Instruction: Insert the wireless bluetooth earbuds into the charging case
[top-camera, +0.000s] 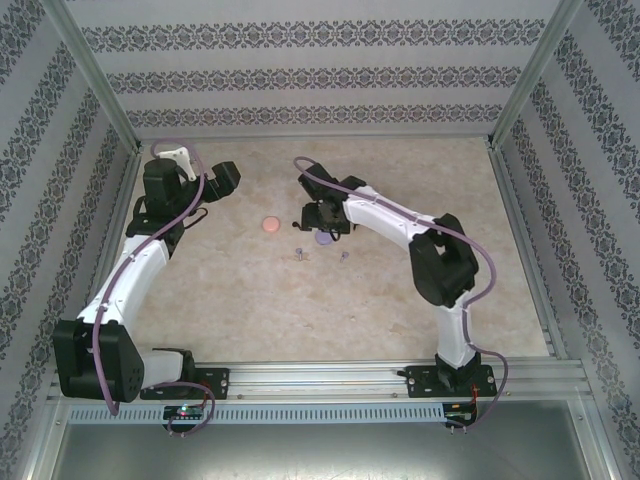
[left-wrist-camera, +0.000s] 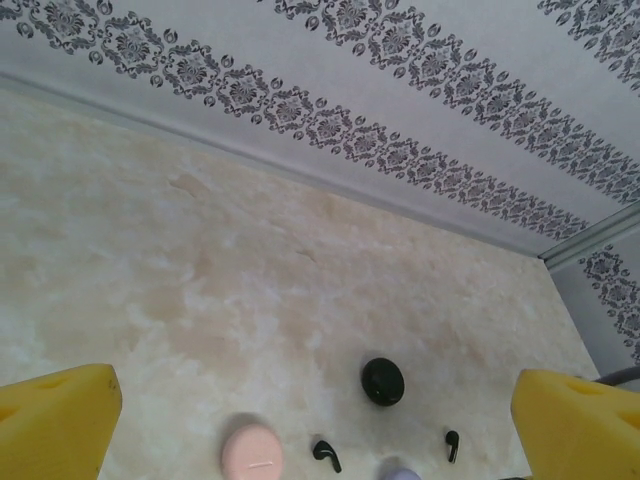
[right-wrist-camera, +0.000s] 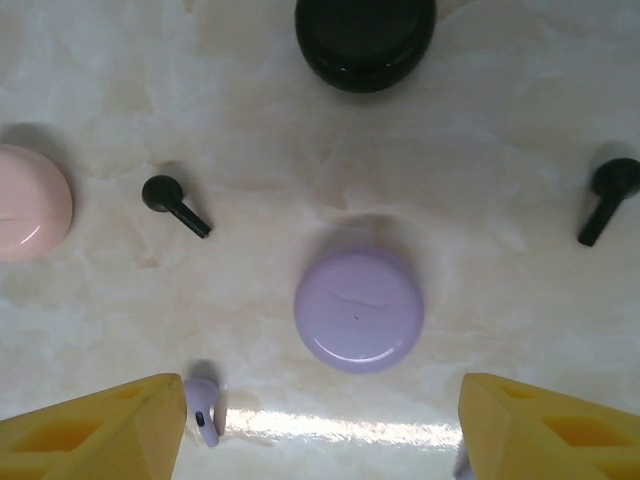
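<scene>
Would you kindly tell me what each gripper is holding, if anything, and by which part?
Nothing is held: left gripper and right gripper are open, and the purple case lies free.

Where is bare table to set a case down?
Bare: near half of the table, before the base rail; the far strip by the back wall. Crowded: around the purple case, between black case, pink case and loose earbuds.

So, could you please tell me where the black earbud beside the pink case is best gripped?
Probably at its round head, from straight above: the black earbud lies flat on the table, its thin stem slanting toward the purple case, and the head is its thickest part.
</scene>
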